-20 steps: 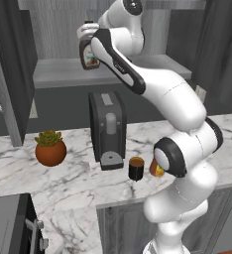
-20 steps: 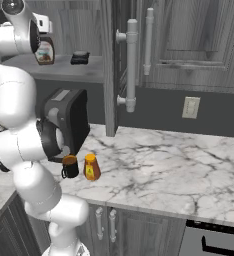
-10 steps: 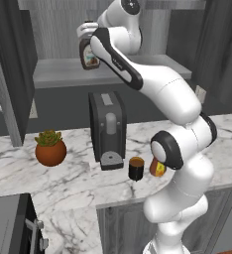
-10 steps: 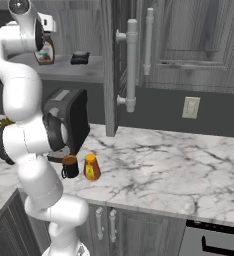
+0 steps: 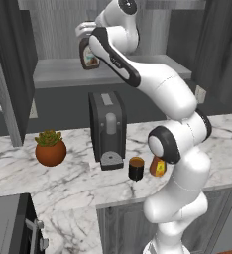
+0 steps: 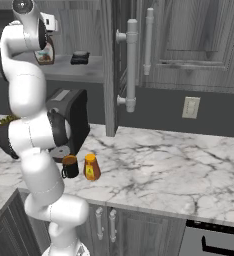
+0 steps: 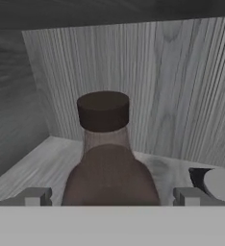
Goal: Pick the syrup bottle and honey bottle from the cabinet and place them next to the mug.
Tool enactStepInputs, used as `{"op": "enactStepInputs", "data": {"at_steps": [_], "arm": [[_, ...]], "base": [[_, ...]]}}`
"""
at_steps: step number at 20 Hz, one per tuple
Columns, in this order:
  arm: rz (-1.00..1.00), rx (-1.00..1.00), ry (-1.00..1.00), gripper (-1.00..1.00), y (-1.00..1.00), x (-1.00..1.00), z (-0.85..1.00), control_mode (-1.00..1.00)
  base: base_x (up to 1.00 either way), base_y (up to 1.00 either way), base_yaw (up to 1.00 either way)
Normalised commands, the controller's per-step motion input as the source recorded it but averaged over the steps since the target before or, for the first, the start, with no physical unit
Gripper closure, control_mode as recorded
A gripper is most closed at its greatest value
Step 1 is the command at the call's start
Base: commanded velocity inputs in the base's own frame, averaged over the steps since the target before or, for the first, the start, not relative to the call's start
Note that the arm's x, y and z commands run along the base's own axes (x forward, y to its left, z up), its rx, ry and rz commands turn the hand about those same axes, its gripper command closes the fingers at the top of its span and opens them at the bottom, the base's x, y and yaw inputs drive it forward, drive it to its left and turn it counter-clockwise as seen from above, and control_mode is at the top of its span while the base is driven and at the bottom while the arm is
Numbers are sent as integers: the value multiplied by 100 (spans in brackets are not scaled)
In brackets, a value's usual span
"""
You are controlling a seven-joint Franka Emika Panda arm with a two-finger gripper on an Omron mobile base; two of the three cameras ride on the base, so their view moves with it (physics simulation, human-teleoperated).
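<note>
Gripper [image 7: 107,197] w/ jaws spread wide either side of the syrup bottle [image 7: 109,158] on the cabinet [image 5: 63,74] shelf, nothing clamped yet; I'd centre on the body below the neck, then close squarely before lifting.

The syrup bottle [image 7: 109,168] is showing dark brown glass under a darker brown cap, with a white-and-red label facing the left base camera. The cabinet [image 7: 172,86] is wearing pale grey wood grain on its back wall, a flat light grey on its shelf and dark grey on its side panels. The honey bottle [image 6: 92,167] is glowing amber-orange with an orange cap and yellow label. The mug [image 6: 69,166] is looking brown-black with a brownish top. The tabletop [image 6: 179,170] is showing white marble with grey veins. The plant pot [image 5: 50,152] is looking terracotta under green leaves. The coffee machine [image 5: 107,129] is appearing black and grey. The arm [image 5: 152,89] is gleaming white with dark joints.
</note>
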Motion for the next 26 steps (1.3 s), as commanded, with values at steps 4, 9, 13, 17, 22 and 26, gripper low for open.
{"op": "enactStepInputs", "data": {"at_steps": [4, 9, 13, 17, 22, 26], "arm": [[0, 0, 0, -100, 8, 16, 0, -100], [0, 0, 0, -100, 3, 13, 0, -100], [0, 0, 0, -100, 2, 17, 0, -100], [0, 0, 0, -100, 5, 17, 0, -100], [0, 0, 0, -100, 7, 15, 0, -100], [0, 0, 0, -100, 5, 11, 0, -100]], "base": [[0, 0, 0], [0, 0, 0], [0, 0, 0], [0, 0, 0], [0, 0, 0], [0, 0, 0]]}}
